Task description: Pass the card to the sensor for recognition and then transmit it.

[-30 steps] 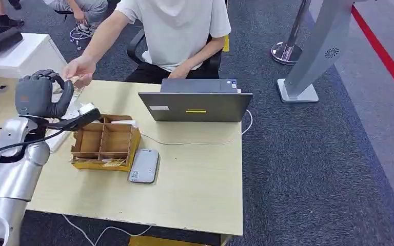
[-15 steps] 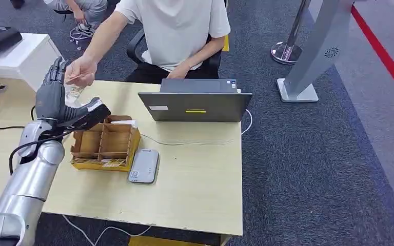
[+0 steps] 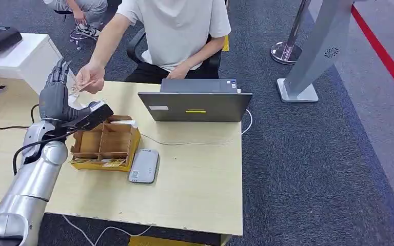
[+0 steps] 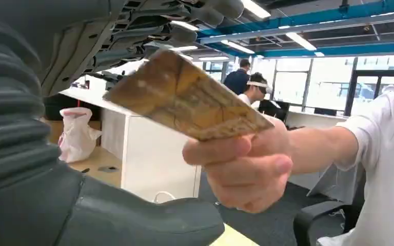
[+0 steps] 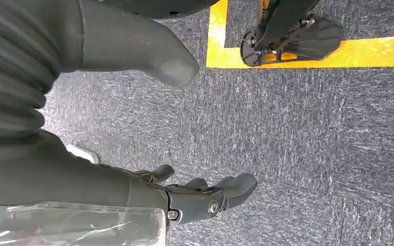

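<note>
A person's hand (image 3: 91, 78) holds the patterned brown card (image 3: 80, 85) just beyond the far left part of the table. My left hand (image 3: 56, 97) stands raised beside it, fingers straight up and thumb stretched out, holding nothing. In the left wrist view the card (image 4: 184, 102) sits pinched in the person's fingers (image 4: 246, 169), between my thumb (image 4: 133, 220) and my fingers, and I cannot tell whether its far end touches them. The grey card sensor (image 3: 144, 165) lies flat on the table. My right hand (image 5: 97, 179) hangs over the carpet, fingers loosely apart and holding nothing.
A yellow-brown divided cardboard box (image 3: 105, 143) stands between my left arm and the sensor. An open grey laptop (image 3: 195, 105) sits at the table's far side with a white cable (image 3: 200, 142) trailing from it. The seated person (image 3: 174, 31) is behind the table.
My left hand has gone from curled in to fingers straight up and apart. The person's hand has drawn the card slightly toward the right.
</note>
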Action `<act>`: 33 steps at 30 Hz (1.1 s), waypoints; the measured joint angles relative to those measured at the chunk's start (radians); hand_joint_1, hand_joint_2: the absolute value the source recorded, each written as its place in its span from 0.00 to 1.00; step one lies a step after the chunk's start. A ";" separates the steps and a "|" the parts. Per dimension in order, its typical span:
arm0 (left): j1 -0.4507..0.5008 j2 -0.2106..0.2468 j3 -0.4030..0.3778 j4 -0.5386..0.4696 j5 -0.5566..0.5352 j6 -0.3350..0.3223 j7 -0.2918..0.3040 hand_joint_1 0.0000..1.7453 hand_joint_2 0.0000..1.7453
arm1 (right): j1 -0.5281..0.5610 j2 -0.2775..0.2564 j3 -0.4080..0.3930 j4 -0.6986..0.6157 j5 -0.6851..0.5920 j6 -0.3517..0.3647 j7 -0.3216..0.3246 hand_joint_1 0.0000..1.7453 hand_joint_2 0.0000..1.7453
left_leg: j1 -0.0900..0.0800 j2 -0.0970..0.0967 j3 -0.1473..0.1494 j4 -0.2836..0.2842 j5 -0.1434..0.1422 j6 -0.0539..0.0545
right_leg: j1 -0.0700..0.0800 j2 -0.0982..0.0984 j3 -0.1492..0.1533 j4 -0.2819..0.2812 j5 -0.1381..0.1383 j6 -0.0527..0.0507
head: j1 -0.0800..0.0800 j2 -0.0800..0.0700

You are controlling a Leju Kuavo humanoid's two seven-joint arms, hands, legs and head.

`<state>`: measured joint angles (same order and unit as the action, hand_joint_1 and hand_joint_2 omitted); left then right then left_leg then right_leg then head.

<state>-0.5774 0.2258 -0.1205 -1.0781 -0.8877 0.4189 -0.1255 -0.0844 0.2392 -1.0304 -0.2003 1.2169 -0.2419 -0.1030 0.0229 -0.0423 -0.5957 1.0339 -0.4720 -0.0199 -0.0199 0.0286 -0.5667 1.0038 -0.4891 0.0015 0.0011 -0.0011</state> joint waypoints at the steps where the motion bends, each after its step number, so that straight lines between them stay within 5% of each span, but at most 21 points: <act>1: 0.000 0.000 0.000 0.000 -0.001 0.000 0.000 0.00 1.00 | 0.000 0.000 0.000 0.000 0.000 0.000 0.000 0.00 1.00 | 0.000 0.000 0.000 0.000 0.000 0.000 | 0.000 0.000 0.000 0.000 0.000 0.000 | 0.000 0.000; 3: 0.000 -0.002 0.000 0.001 -0.004 0.000 0.000 0.00 1.00 | 0.000 0.000 0.000 0.000 0.001 0.000 0.000 0.00 1.00 | 0.000 0.000 0.000 0.000 0.000 0.000 | 0.000 0.000 0.000 0.000 0.000 0.000 | 0.000 0.000; 4: 0.000 -0.003 0.000 0.002 -0.005 0.000 0.000 1.00 1.00 | 0.000 0.000 0.000 0.000 0.001 0.000 -0.001 0.00 1.00 | 0.000 0.000 0.000 0.000 0.000 0.000 | 0.000 0.000 0.000 0.000 0.000 0.000 | 0.000 0.000; 27: 0.011 -0.004 0.000 0.011 0.048 -0.095 -0.055 1.00 1.00 | 0.000 0.000 0.000 0.000 -0.002 -0.002 -0.006 0.00 1.00 | 0.000 0.000 0.000 0.000 0.000 0.000 | 0.000 0.000 0.000 0.000 0.000 0.000 | 0.000 0.000; 33: 0.052 -0.006 0.000 -0.023 0.042 -0.062 -0.069 1.00 1.00 | 0.000 0.000 0.000 0.000 -0.006 -0.002 -0.006 0.00 1.00 | 0.000 0.000 0.000 0.000 0.000 0.000 | 0.000 0.000 0.000 0.000 0.000 0.000 | 0.000 0.000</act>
<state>-0.5257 0.2193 -0.1205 -1.1012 -0.8461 0.3571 -0.1946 -0.0840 0.2395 -1.0304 -0.2003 1.2104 -0.2438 -0.1087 0.0228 -0.0423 -0.5959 1.0339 -0.4720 -0.0199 -0.0199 0.0286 -0.5667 1.0038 -0.4891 0.0016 0.0012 -0.0011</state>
